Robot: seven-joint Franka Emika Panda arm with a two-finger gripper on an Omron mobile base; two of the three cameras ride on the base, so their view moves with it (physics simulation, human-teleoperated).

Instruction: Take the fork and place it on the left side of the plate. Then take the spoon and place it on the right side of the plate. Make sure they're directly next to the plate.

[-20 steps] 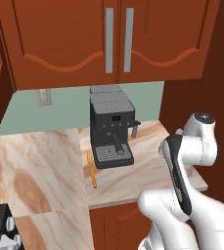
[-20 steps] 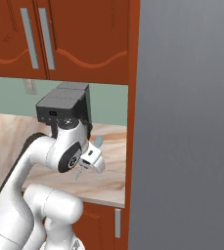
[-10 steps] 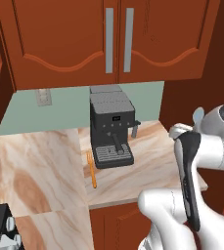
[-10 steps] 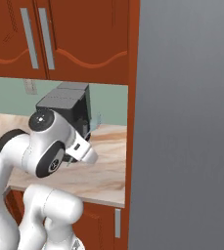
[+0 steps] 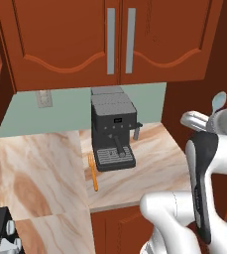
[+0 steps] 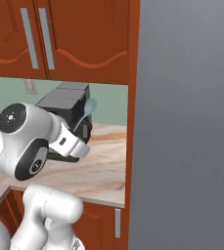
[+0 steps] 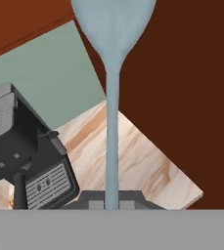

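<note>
Now hand (image 7: 112, 204) clamped on spoon (image 7: 112, 73) handle, bowl up, raised off table (image 5: 154, 163) by right edge; fork (image 5: 93, 173) lies near front edge w/ coffee machine (image 5: 112, 131) beside; keep grip firm, carry level.

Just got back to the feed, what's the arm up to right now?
The gripper is shut on the handle of the pale blue spoon and holds it up in the air to the right of the coffee machine, bowl end pointing away from the hand. The orange fork lies on the counter just left of the machine.
</note>
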